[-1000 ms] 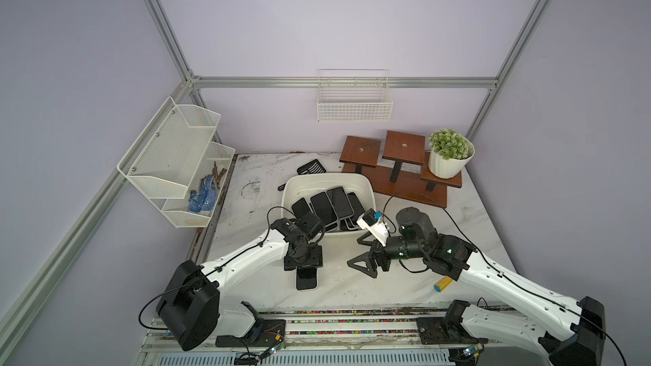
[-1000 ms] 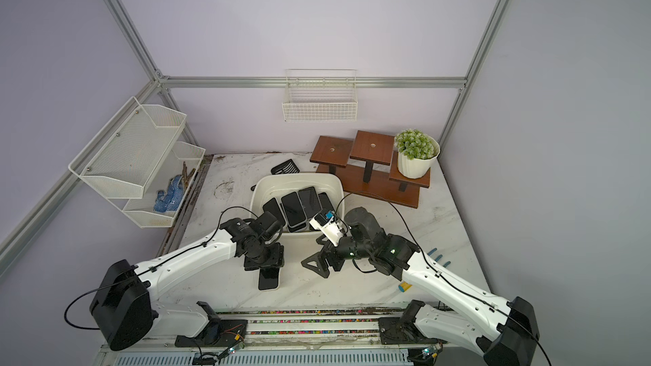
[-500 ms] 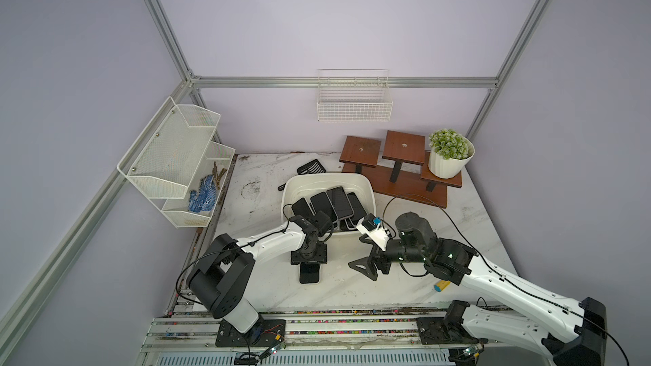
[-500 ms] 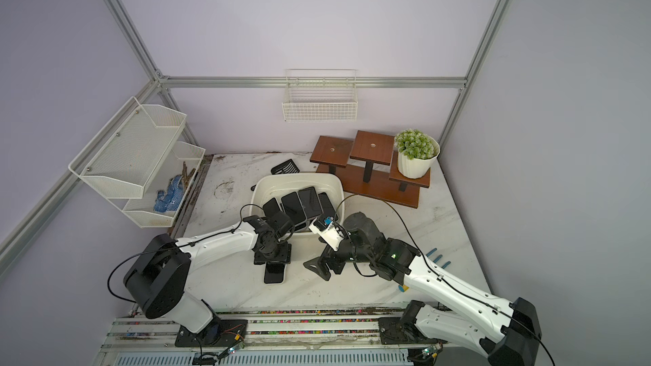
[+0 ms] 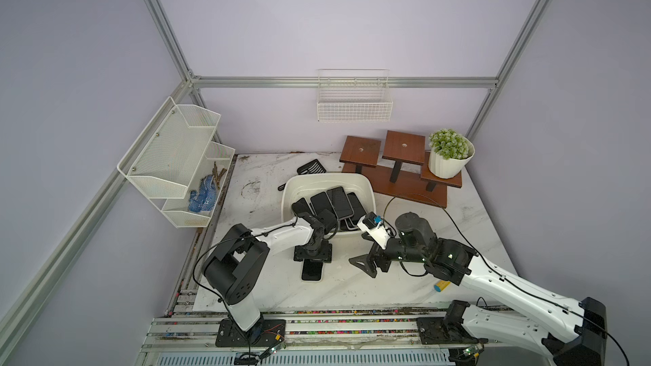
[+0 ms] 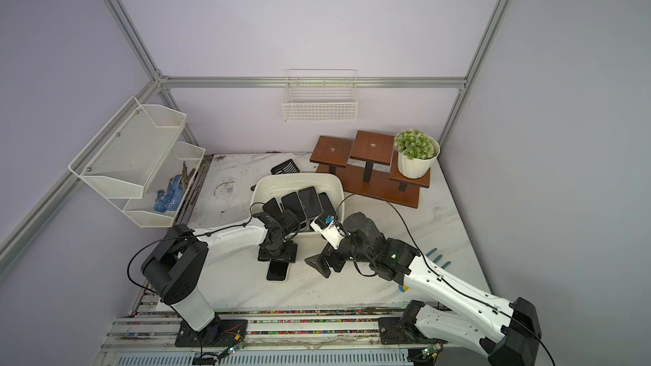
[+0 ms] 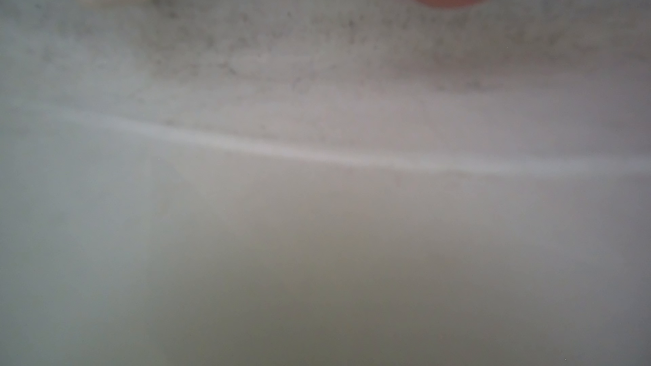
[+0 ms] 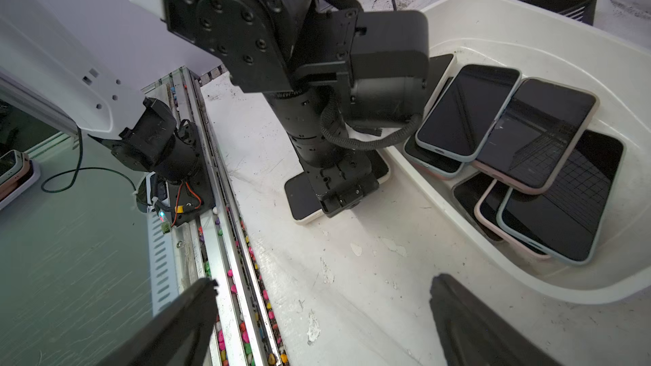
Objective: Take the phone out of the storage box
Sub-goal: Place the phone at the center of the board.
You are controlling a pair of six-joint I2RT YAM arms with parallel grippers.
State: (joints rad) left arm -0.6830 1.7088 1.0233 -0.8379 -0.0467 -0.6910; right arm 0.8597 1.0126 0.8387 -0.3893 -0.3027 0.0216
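The storage box (image 5: 366, 188) is a white tub at mid-table holding several dark phones (image 5: 340, 202), also seen in the right wrist view (image 8: 465, 110). One phone (image 5: 311, 272) lies flat on the table just in front of the box. My left gripper (image 5: 312, 253) points straight down onto that phone's far end, and its fingers are hidden under its own body. The left wrist view is a blurred white surface with the edges of phones at its top. My right gripper (image 5: 366, 265) hovers to the right of that phone, open and empty (image 8: 322, 285).
Behind the box stand a wooden step stand (image 5: 398, 170), a potted plant (image 5: 449, 156) and a black scoop (image 5: 311, 167). A white mesh shelf rack (image 5: 176, 156) hangs at the left and a wire basket (image 5: 354, 100) on the back wall. A metal rail (image 5: 317, 311) runs along the front edge.
My left arm's elbow has swung in towards the table and folded tighter, while its gripper has come down with the phone now lying on the table. The right arm has barely moved.
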